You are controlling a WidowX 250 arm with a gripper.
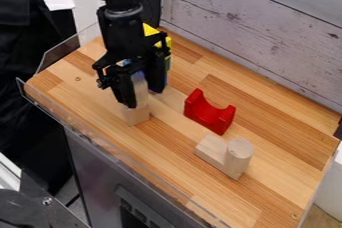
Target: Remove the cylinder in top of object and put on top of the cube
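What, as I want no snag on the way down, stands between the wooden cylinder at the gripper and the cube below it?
Nothing visible does. The cylinder is directly over the cube, at the gripper. The red piece lies off to one side, out of that path.

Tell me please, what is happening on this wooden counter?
A black robot arm has its black hand around an upright pale wooden piece, which appears to be on a pale wooden cube. I cannot tell if it grips firmly. Nearby are a red curved block and a pale wooden cylinder upright at a wooden block's end.
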